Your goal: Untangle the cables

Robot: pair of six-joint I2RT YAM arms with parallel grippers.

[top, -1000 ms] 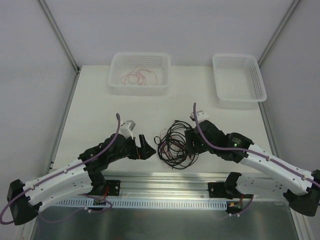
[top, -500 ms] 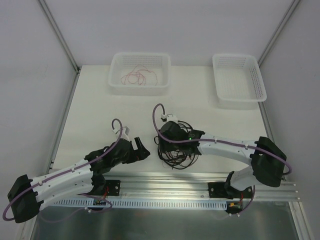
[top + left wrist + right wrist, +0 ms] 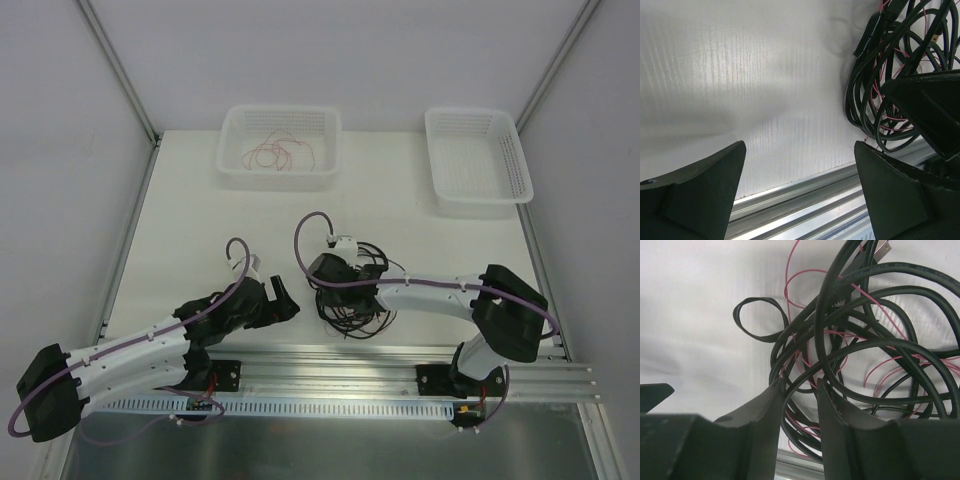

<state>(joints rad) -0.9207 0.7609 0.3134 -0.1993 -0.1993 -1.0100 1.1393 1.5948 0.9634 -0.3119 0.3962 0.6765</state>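
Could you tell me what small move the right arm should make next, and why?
Probably close the right gripper on the black loop between its fingers: the jaws straddle it without pinching yet, and the open left gripper sits beside the tangle, touching nothing.

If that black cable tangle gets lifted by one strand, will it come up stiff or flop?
Probably floppy: the black cables lie in loose, sagging loops. Likely light, being thin. The red-pink wires thread through the loops, so one strand would probably drag the rest along.
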